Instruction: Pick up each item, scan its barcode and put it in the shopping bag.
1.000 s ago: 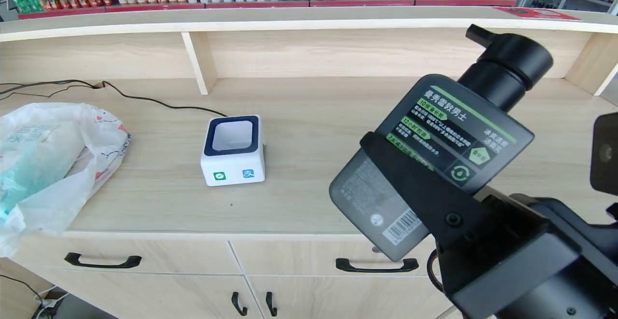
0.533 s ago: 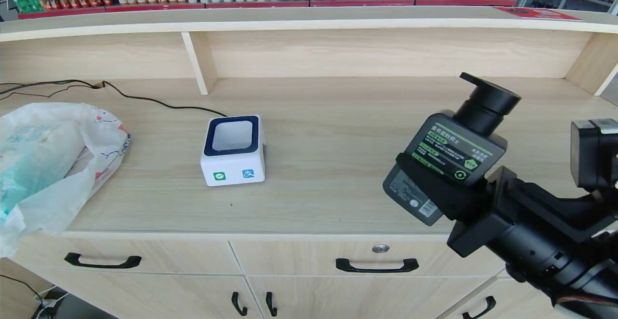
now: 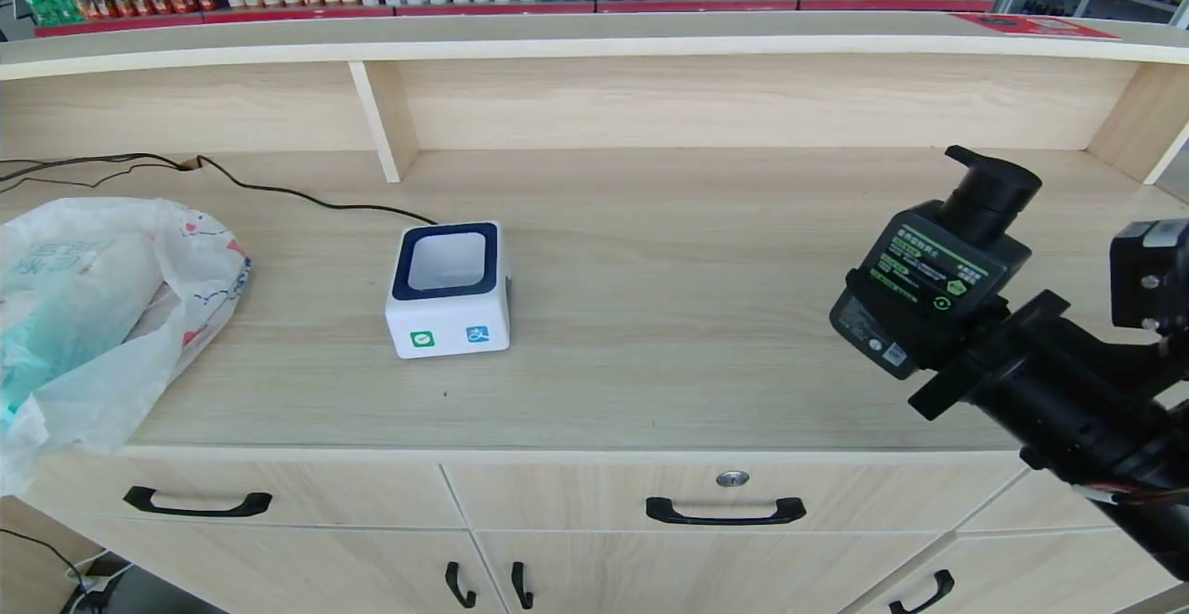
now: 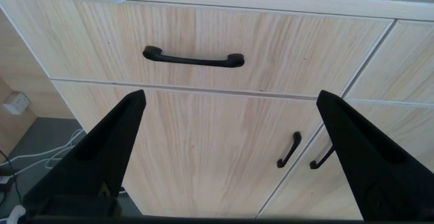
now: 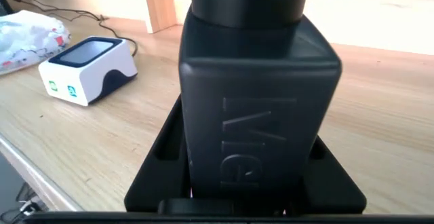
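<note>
One pump bottle (image 3: 929, 272) sits clamped in your right gripper (image 3: 932, 337) above the bench's (image 3: 650, 252) right end; your left gripper (image 4: 230, 100) gapes wide below the front edge.

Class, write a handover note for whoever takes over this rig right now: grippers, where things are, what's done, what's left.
Right gripper: shut on the black pump bottle, held over the counter's right side, apart from the scanner.
Left gripper: open, empty, low before the cabinet drawers.
Shopping bag: counter's left end, a pale pack inside.
Done: bottle picked up.
Left: scan its barcode, bag it.
</note>
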Available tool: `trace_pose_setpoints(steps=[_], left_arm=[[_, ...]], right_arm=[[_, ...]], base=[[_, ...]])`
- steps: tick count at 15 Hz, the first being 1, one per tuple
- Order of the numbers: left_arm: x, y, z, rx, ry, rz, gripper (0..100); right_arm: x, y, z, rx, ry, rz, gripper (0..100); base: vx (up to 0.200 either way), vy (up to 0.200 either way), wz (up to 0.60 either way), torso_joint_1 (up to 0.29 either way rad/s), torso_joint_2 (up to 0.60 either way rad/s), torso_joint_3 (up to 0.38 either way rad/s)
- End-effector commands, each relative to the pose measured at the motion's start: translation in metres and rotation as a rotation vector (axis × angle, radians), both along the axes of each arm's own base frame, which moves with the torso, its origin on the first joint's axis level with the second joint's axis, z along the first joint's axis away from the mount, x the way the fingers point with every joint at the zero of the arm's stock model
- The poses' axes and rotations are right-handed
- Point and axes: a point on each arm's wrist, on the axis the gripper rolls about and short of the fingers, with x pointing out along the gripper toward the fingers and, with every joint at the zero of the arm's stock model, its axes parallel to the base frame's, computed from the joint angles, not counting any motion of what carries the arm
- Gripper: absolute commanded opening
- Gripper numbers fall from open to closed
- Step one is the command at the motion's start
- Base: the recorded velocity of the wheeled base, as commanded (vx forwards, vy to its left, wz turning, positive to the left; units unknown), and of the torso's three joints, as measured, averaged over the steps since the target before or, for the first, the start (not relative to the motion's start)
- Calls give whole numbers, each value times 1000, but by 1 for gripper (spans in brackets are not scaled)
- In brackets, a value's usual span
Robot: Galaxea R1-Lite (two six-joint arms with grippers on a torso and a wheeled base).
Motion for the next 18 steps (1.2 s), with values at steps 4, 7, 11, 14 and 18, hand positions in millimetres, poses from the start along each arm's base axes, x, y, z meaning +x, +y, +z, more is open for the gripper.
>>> trace_pose_setpoints(steps=[4, 7, 11, 14, 18], left_arm=[[0, 0, 0, -9, 0, 2, 100], [0, 0, 0, -9, 0, 2, 100], [0, 0, 0, -12, -2, 2, 100], [0, 0, 0, -12, -2, 2, 100], [0, 0, 0, -12, -2, 2, 100]], right_arm=[[9, -13, -4, -25, 5, -77, 0], [12, -13, -5, -22, 13, -80, 0], [23, -9, -2, -16, 0, -80, 0], [25, -8, -2, -15, -3, -80, 0], [27, -8, -2, -10, 1, -78, 0]], base=[[-150, 0, 0, 4, 4, 3], [0, 0, 0, 0, 0, 0], [0, 100, 0, 5, 1, 1], [0, 200, 0, 4, 5, 2], [0, 200, 0, 6, 1, 4]])
